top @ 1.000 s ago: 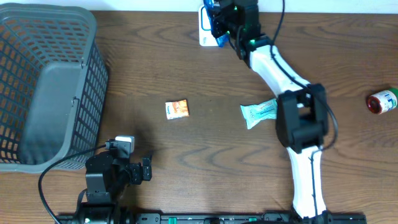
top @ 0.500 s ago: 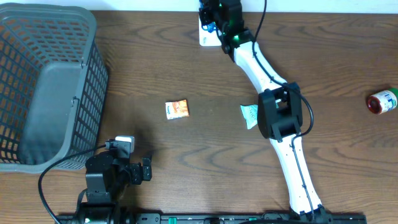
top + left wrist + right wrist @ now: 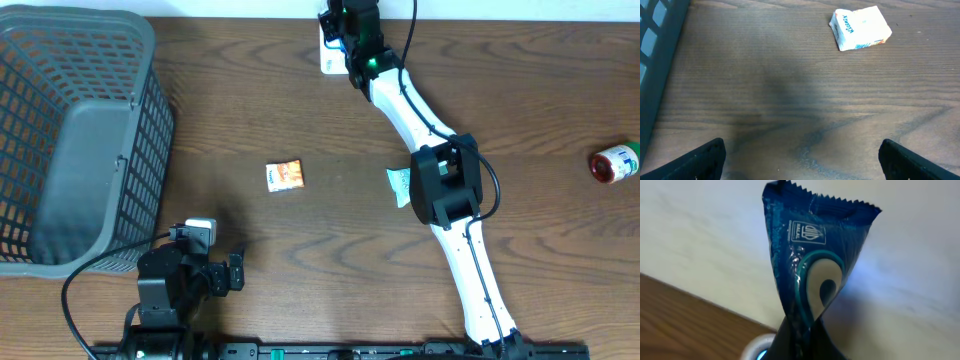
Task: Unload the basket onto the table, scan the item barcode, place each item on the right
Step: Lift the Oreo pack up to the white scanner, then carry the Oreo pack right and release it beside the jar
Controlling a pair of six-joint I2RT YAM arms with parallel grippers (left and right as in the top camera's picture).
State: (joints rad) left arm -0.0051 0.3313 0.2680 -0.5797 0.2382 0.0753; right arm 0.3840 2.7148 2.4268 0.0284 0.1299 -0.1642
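Observation:
A dark blue snack packet (image 3: 815, 265) with a white and teal swirl stands upright between the shut fingers of my right gripper (image 3: 805, 340). Overhead, that gripper (image 3: 342, 22) is stretched to the far edge of the table with the packet (image 3: 335, 20) over the white barcode scanner (image 3: 328, 52). The scanner's rim and a blue light (image 3: 759, 350) show just below the packet. My left gripper (image 3: 802, 162) hovers low over bare wood near the front left (image 3: 236, 271), jaws wide open and holding nothing.
A small Kleenex tissue pack (image 3: 285, 175) (image 3: 860, 27) lies mid-table. A teal wipes packet (image 3: 399, 184) is partly hidden under my right arm's elbow. A red jar (image 3: 613, 162) lies at the far right. A grey mesh basket (image 3: 150, 120) fills the left side.
My right arm has swung a little to the left with the blue packet, its elbow now covering most of the teal packet. The left arm has stayed still.

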